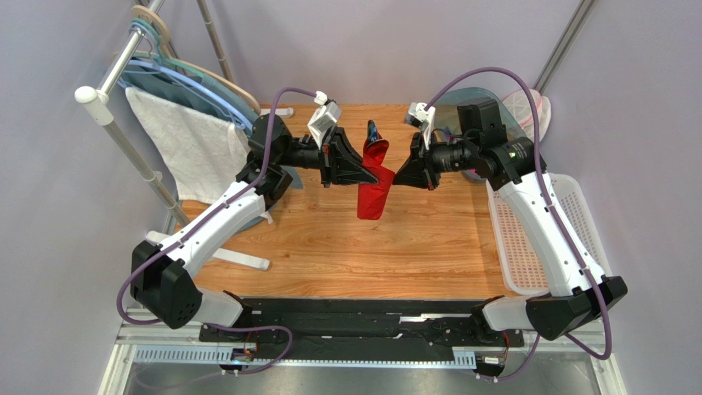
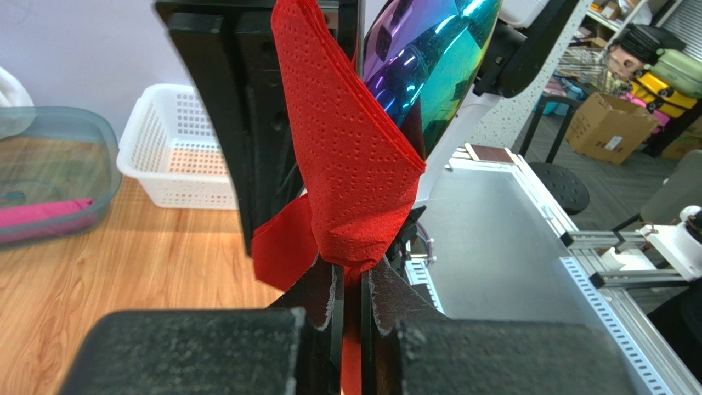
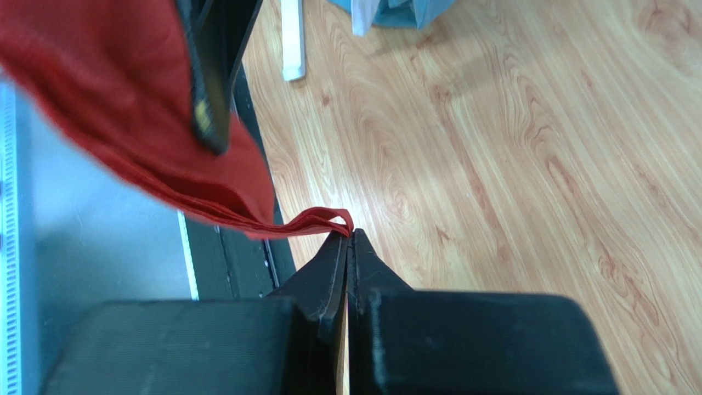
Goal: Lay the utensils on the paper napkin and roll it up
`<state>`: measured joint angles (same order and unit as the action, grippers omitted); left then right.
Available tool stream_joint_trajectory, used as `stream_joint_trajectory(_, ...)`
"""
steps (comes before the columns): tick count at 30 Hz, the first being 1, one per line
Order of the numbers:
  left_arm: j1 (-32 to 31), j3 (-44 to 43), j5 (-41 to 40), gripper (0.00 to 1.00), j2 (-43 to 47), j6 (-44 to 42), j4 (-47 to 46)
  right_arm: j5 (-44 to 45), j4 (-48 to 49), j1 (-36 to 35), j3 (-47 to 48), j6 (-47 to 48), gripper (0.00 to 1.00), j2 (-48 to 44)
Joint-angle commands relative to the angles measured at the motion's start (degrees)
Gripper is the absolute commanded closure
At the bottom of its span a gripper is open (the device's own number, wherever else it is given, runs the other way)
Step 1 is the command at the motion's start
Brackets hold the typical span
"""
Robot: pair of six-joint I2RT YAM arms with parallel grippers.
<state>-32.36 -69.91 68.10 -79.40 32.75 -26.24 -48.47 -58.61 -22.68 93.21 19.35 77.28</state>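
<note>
at the near edge of the desk (image 1: 329, 247), two arms rise from their bases and lean in toward each other. what hangs between them? (editor)

the paper napkin (image 1: 373, 196), red, lifted off the wood and drooping in a loose folded bundle. the left hand (image 2: 353, 290) is clamped on a fold of it. the right hand (image 3: 350, 240) has its jaws pressed together on a thin tip of the opposite edge. (stringer)

and the utensils? (editor)

one shows: a spoon (image 2: 428, 49) with a rainbow-mirror bowl, tucked in the folds and poking out of the top. any others are hidden by the paper. my reading: the two opposite pinches keep the wrap from falling open around the cutlery while it is off the desk. the roll looks partly made, not finished. the right hand's hold is slight and could slip. (stringer)

surface and room? (editor)

pale wood grain lies under the bundle. a white slotted basket (image 1: 577, 222) runs along the right side. a clear tub (image 1: 482, 103) with something pink in it sits at the far right. a white towel (image 1: 194, 144) hangs on a rack with hangers at far left. plain grey walls stand behind. (stringer)
</note>
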Motion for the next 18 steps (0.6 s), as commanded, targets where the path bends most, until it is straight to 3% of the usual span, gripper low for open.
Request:
stream_joint_trajectory(1,-1.8,-1.5,0.7,1.0,0.2,0.0,-6.2,-2.3,10.2,-0.7,-0.9,-5.3,1.0,1.0)
stream_joint_trajectory(9,-2.3,-3.9,-3.5,1.0,-3.0,1.7,-7.7,-3.2,18.3,-3.3,-3.1,-10.9,1.0,3.4)
stream_joint_trajectory(18,-1.6,-4.0,-10.5,1.0,-4.5,2.5,-7.1,-2.8,18.3,-4.7,-4.1,-11.6,1.0,3.1)
